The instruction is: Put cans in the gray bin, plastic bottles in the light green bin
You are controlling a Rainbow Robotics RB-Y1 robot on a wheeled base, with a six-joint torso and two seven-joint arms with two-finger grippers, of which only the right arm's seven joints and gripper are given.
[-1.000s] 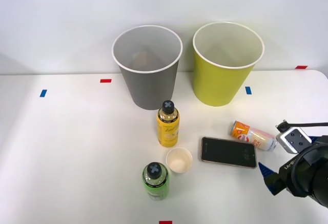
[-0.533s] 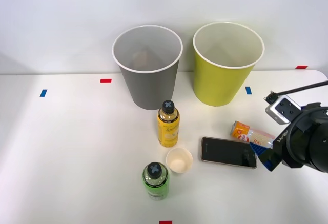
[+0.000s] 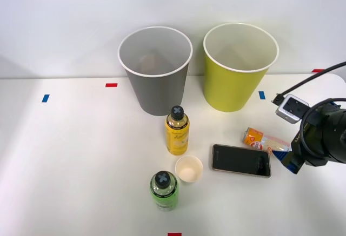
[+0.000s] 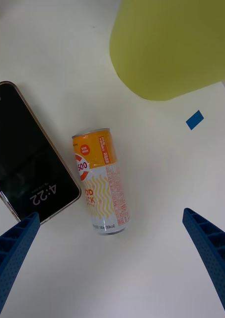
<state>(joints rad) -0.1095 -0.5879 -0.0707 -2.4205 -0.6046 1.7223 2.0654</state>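
Hovering over the can [image 4: 101, 181], the right end effector [image 4: 112, 278] is spread wide and empty; the can lies on the desk [image 3: 81, 155] beside the phone [image 4: 28, 154], near the green bin [image 4: 177, 44].

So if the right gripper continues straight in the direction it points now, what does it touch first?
Most likely the can, lying on the table between the open fingers of the right gripper. The smartphone lies close beside it; depth is uncertain.
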